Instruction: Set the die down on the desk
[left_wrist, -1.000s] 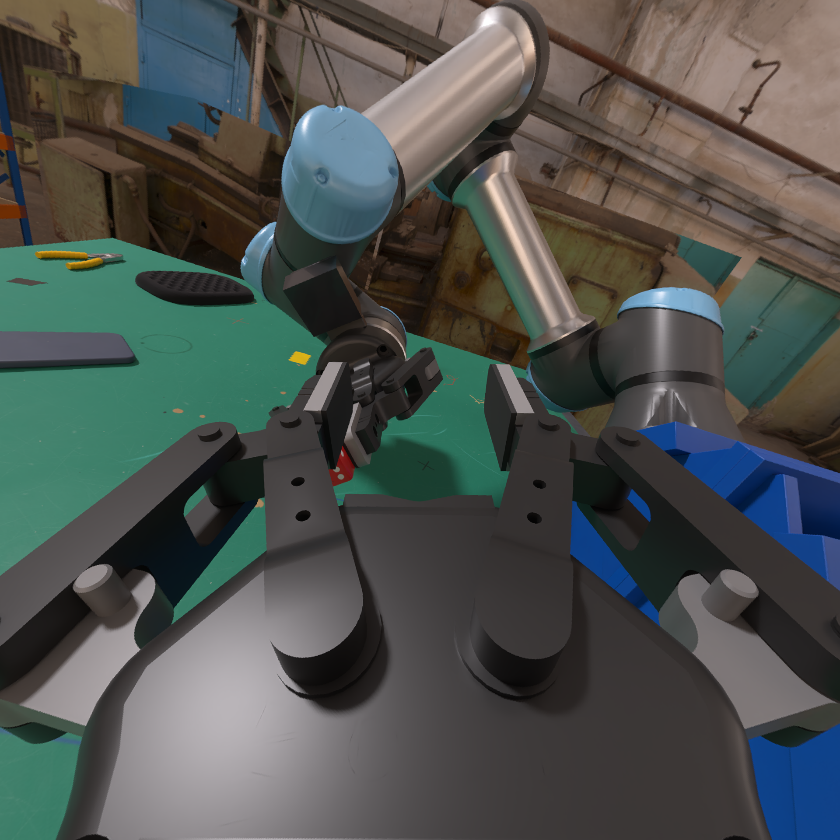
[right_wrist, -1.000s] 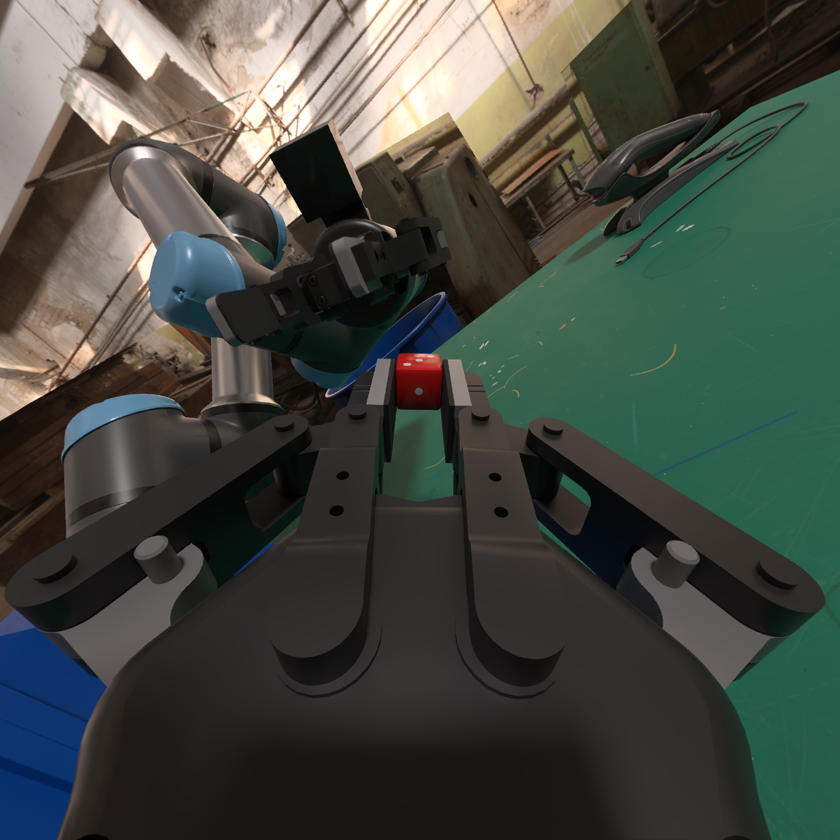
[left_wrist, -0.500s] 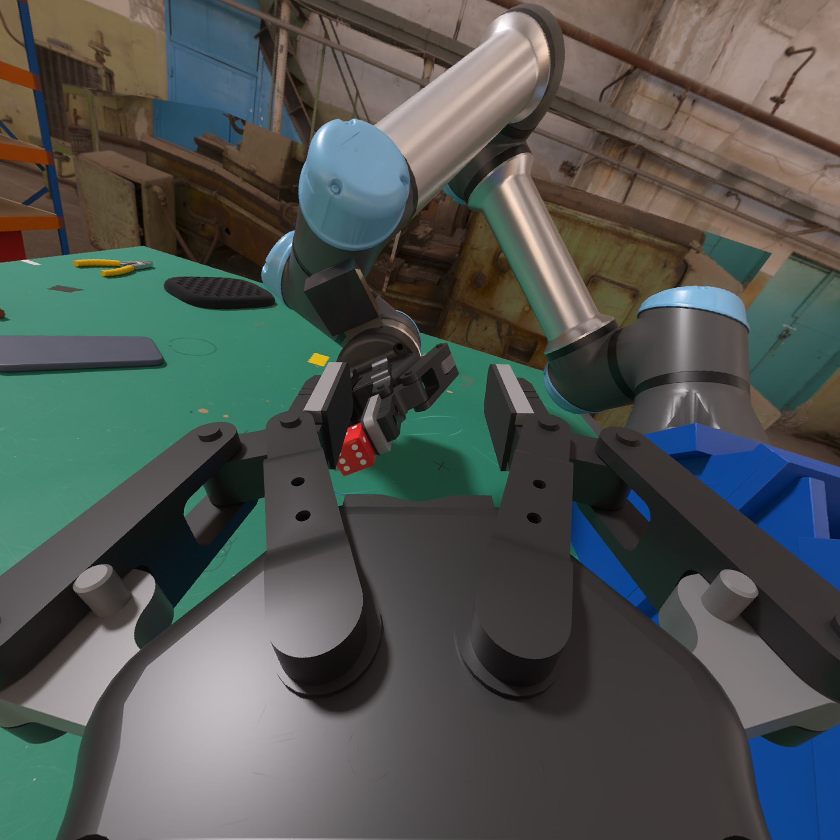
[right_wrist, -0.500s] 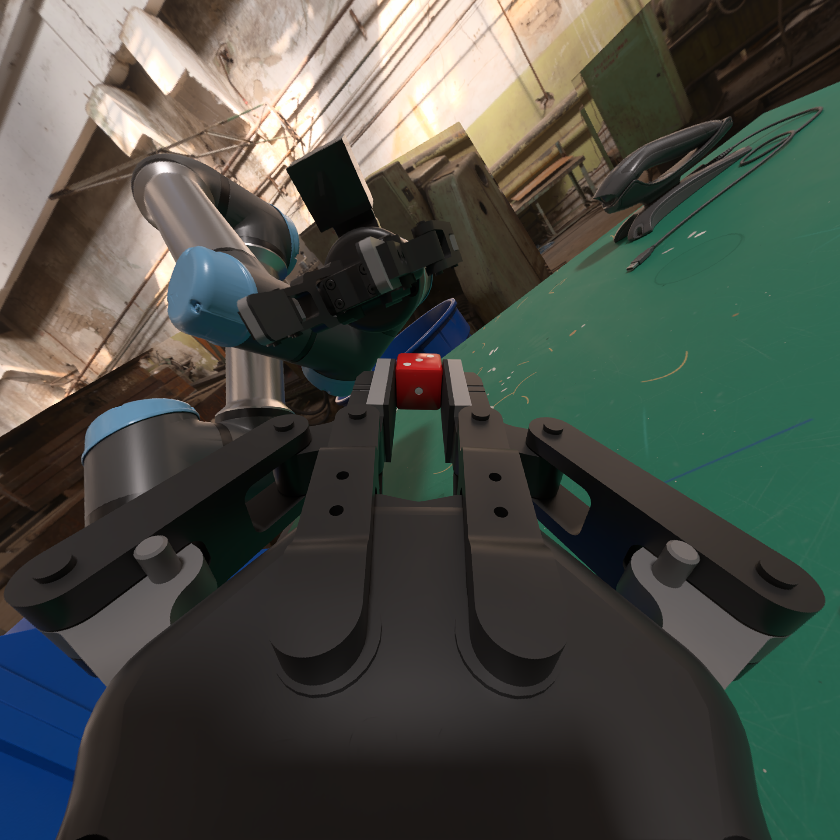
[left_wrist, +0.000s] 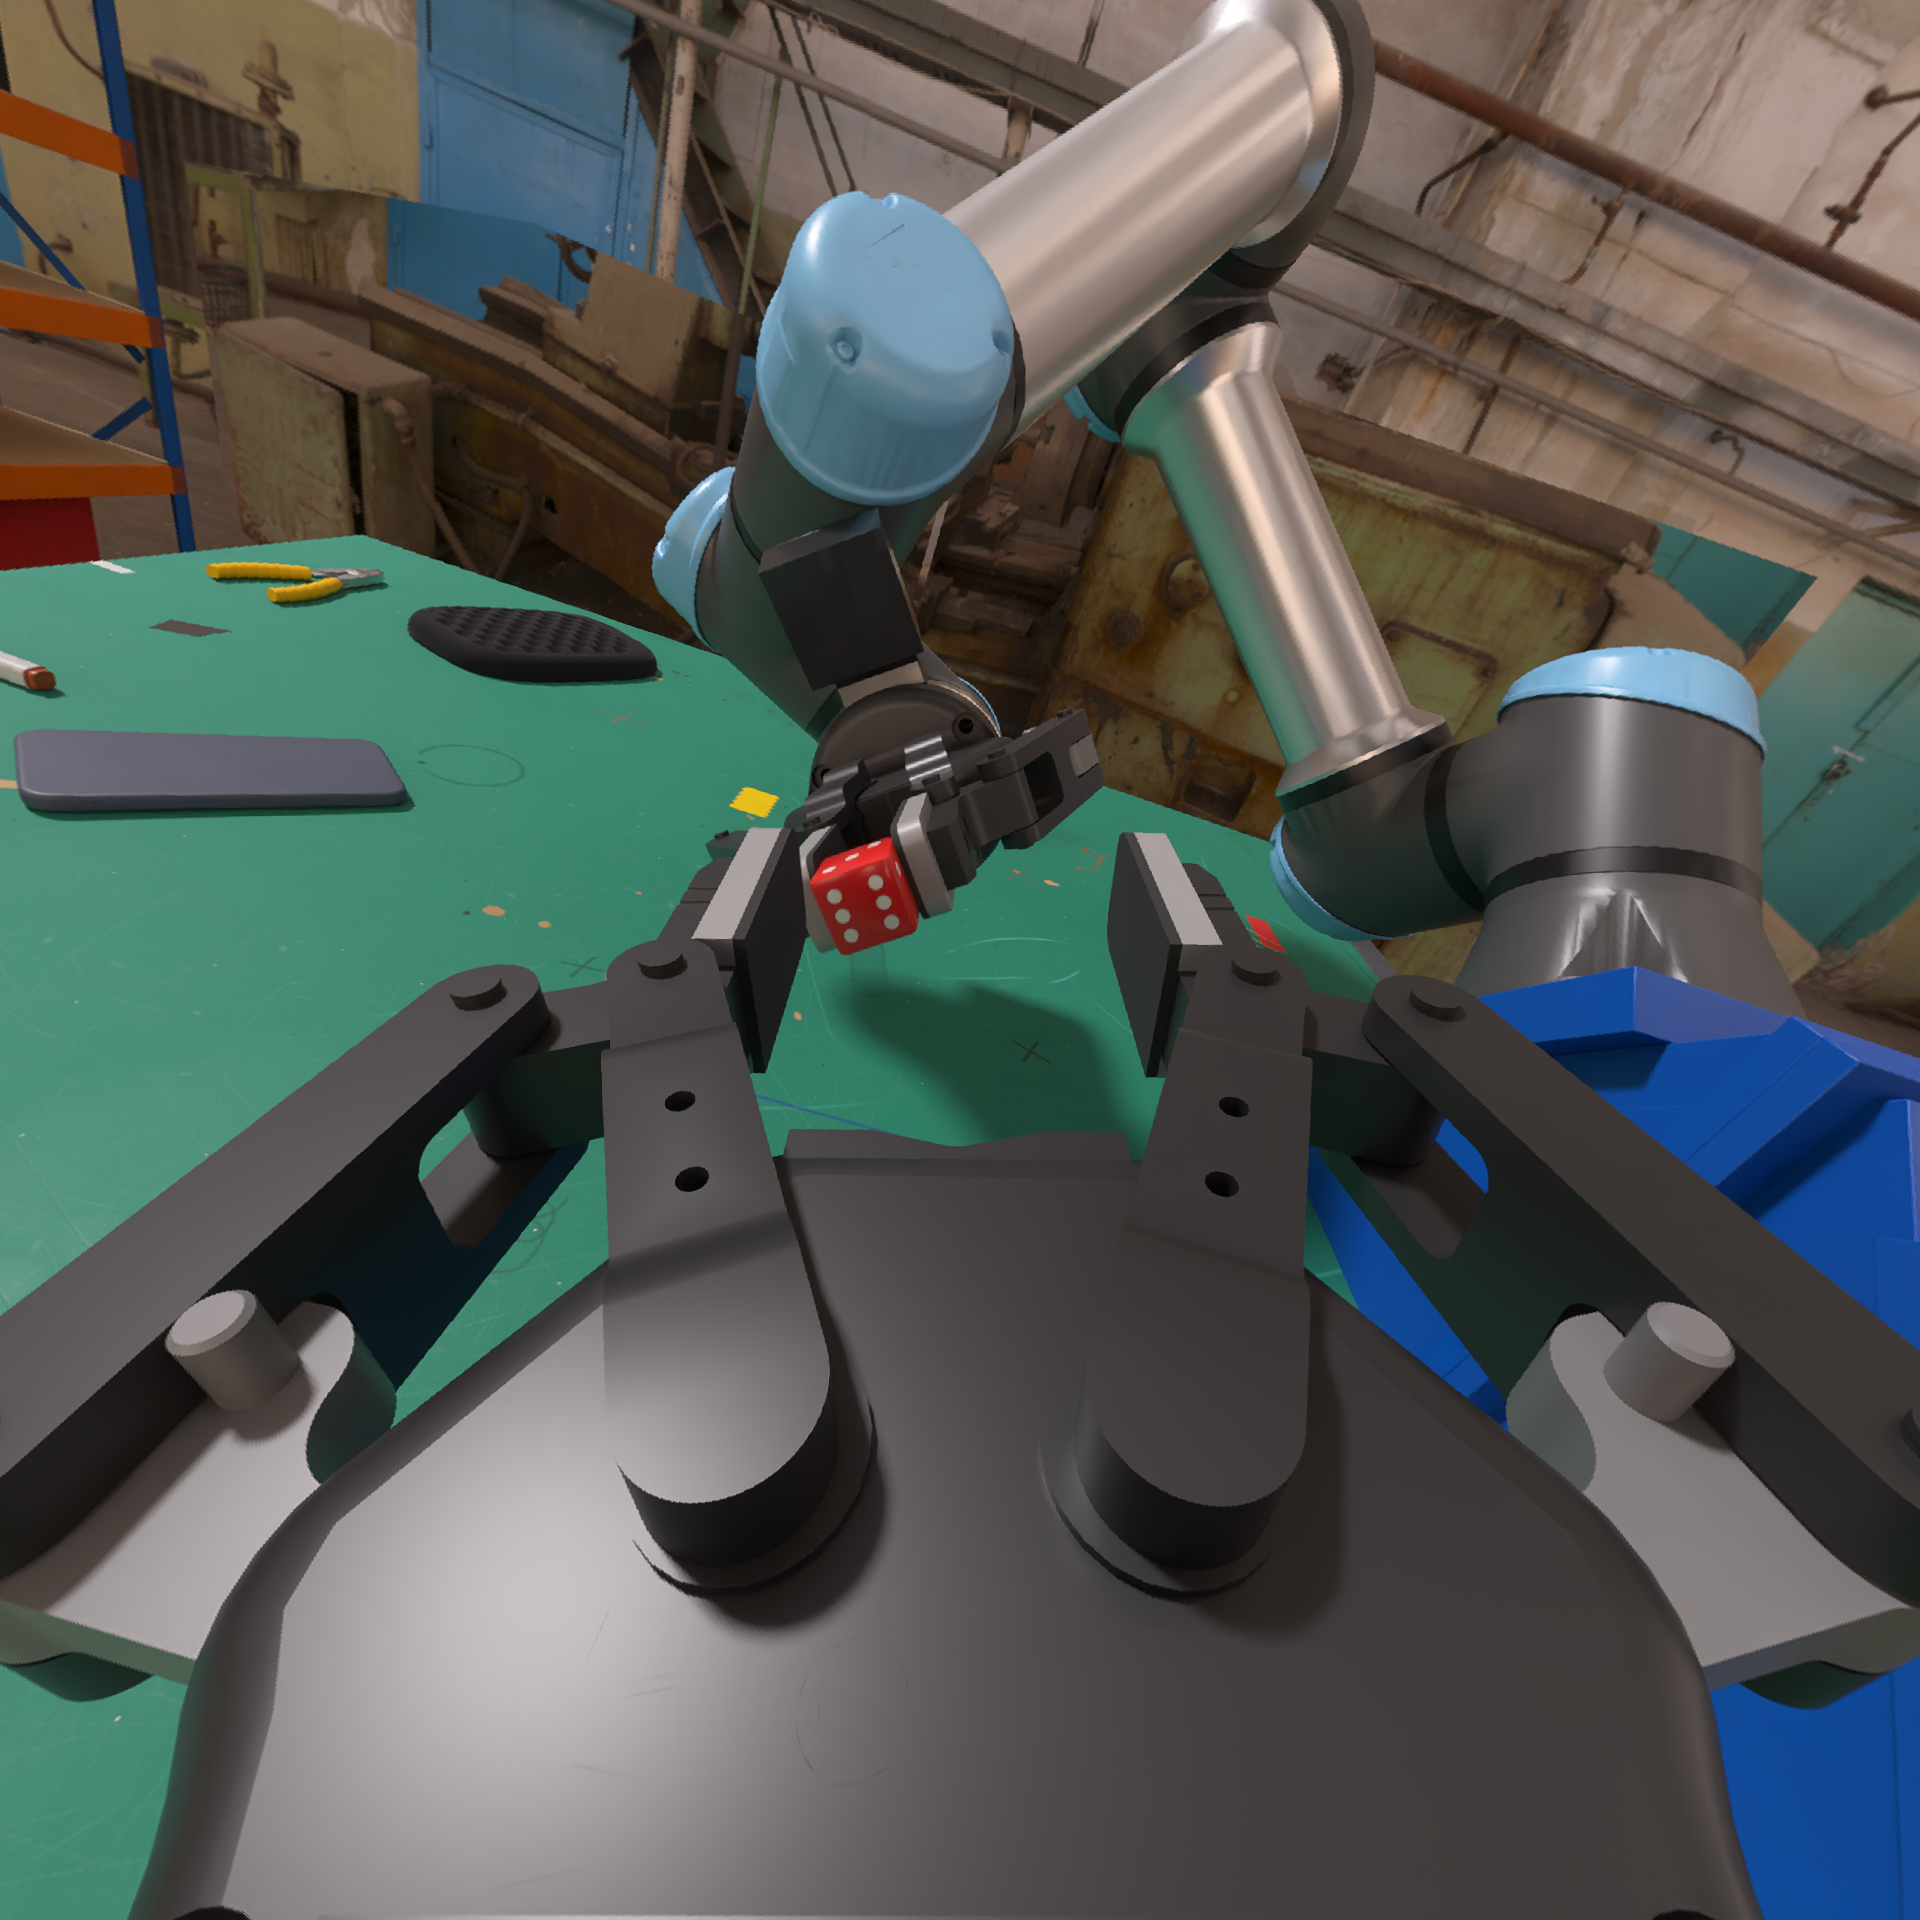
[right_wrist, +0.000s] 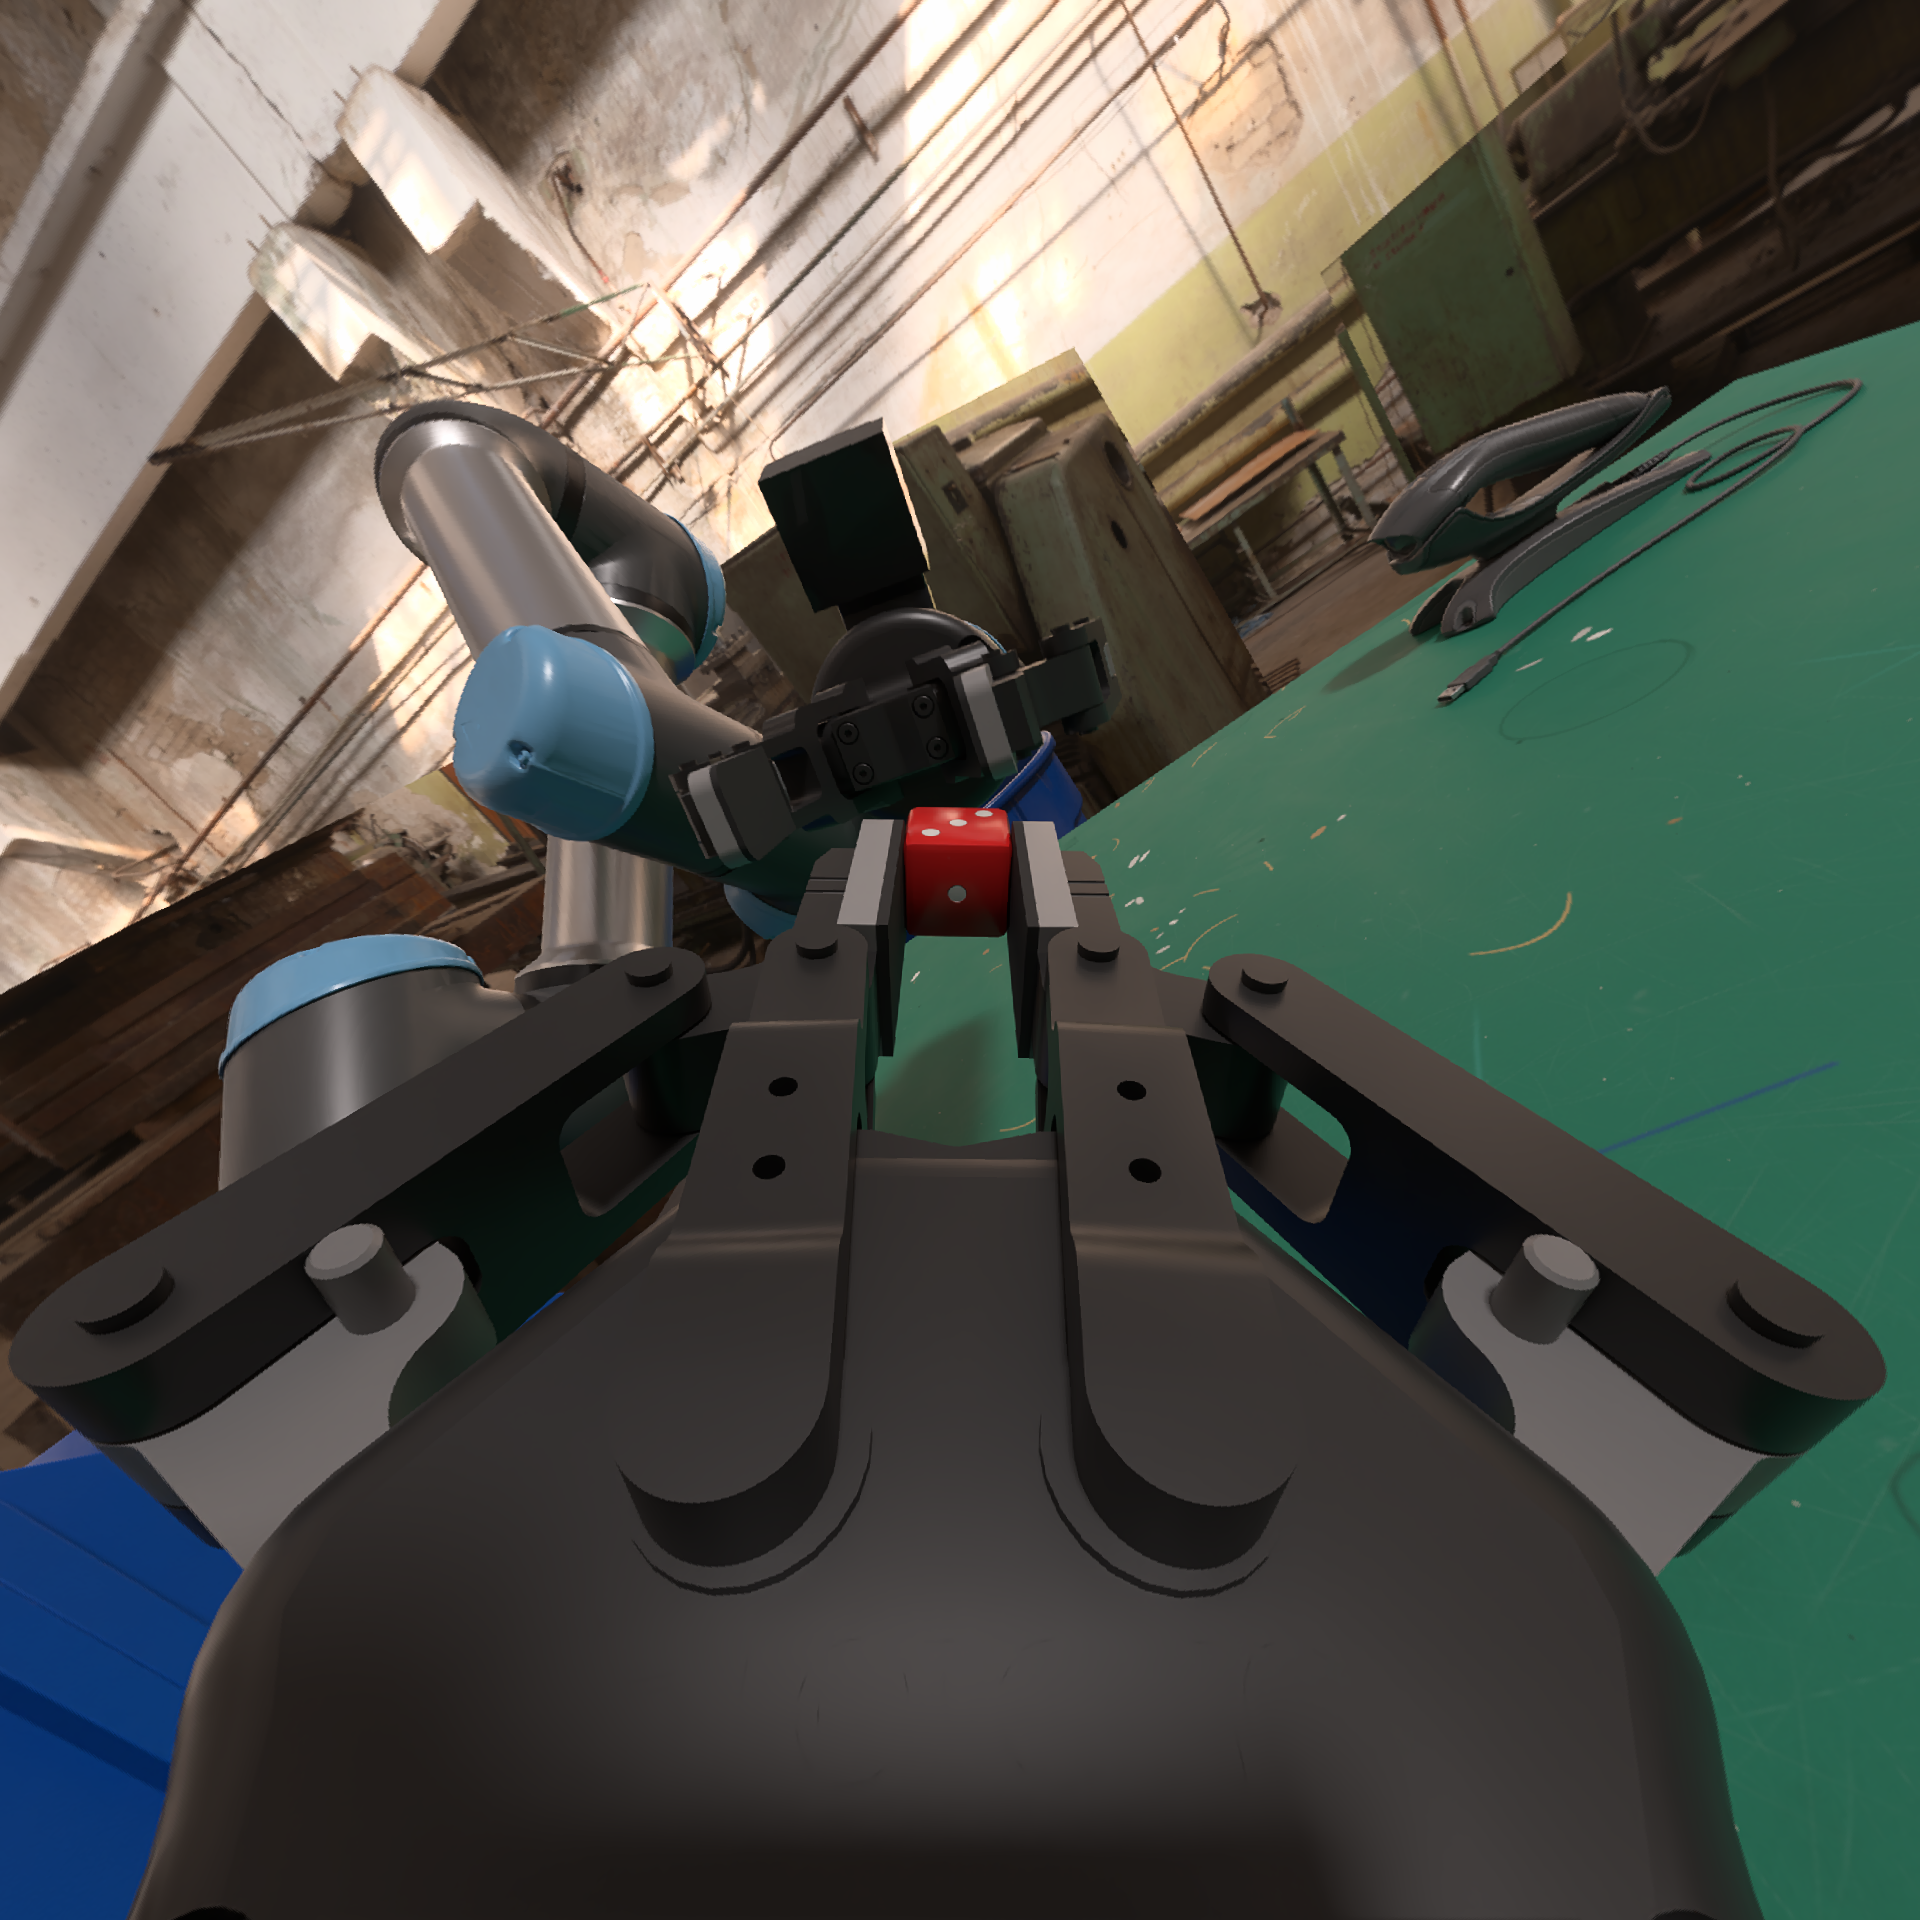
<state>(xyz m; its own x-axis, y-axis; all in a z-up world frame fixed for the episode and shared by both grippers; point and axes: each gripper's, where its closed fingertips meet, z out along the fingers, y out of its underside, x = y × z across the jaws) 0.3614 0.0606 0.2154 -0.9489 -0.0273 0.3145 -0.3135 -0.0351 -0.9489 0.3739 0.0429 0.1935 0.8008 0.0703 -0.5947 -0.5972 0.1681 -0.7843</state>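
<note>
Your right gripper (right_wrist: 956, 883), clenching the die (right_wrist: 957, 871), is rising above the desk (right_wrist: 1455, 935); left gripper (left_wrist: 951, 935) is waiting released, so a handover is nearing.

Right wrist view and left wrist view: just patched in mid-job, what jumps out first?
The red die stands out, pinched between the right gripper fingertips and held above the green desk. In the left wrist view the left gripper is open and empty, facing that die. Farther back on the desk lie a dark flat slab and yellow-handled pliers.
</note>
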